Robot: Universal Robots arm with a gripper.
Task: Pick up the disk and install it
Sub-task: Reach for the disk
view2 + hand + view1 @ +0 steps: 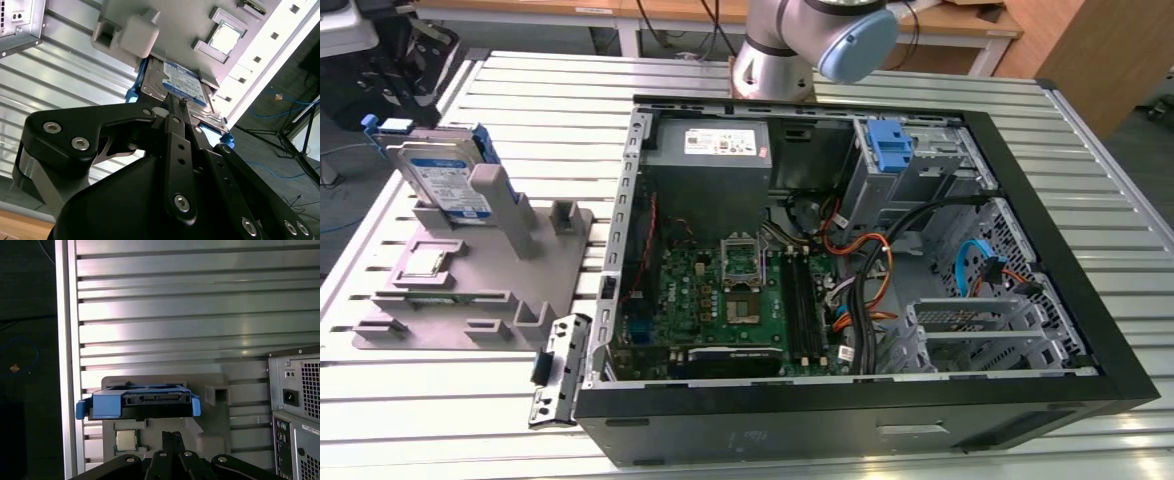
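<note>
Careful: your gripper (172, 434), pinched closed and empty, faces the disk (140, 400) ahead; advancing so could topple it from the stand (212, 437).

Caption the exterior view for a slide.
The disk stands in a grey holder beside the open computer case, arm behind.

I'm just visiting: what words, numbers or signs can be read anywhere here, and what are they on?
Nothing is legible.
White-and-blue label on the disk: print too small to read.
White label on the power supply: print too small to read.
</note>
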